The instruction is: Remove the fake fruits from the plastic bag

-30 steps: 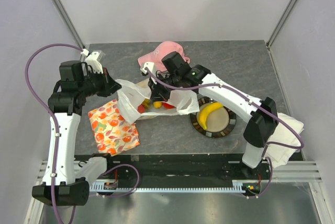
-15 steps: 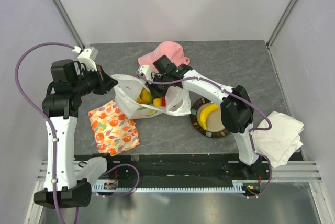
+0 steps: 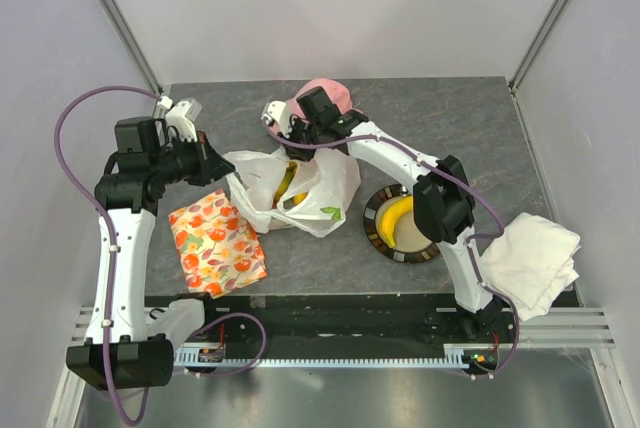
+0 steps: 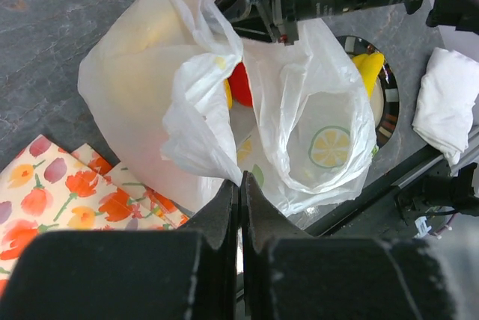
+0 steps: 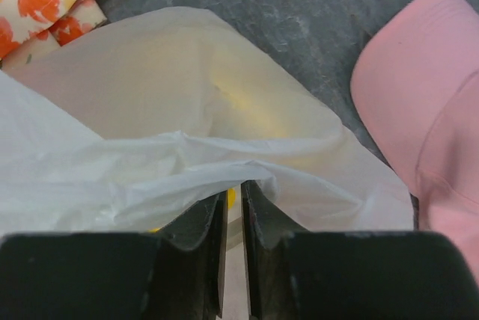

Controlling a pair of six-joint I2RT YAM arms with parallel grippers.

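Plastic bag (image 3: 330,188) sits mid bench (image 3: 480,128), thin and floppy. The fake fruits (image 4: 239,84) inside look light but slick. Left fingers (image 4: 223,211) are pinched shut on its left rim, and right fingers (image 5: 196,224) are cracked slightly apart at the far rim. I'd grab each fruit around its middle.

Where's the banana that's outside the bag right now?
In the top view, the banana lies on the round plate, right of the plastic bag and left of the white cloth.
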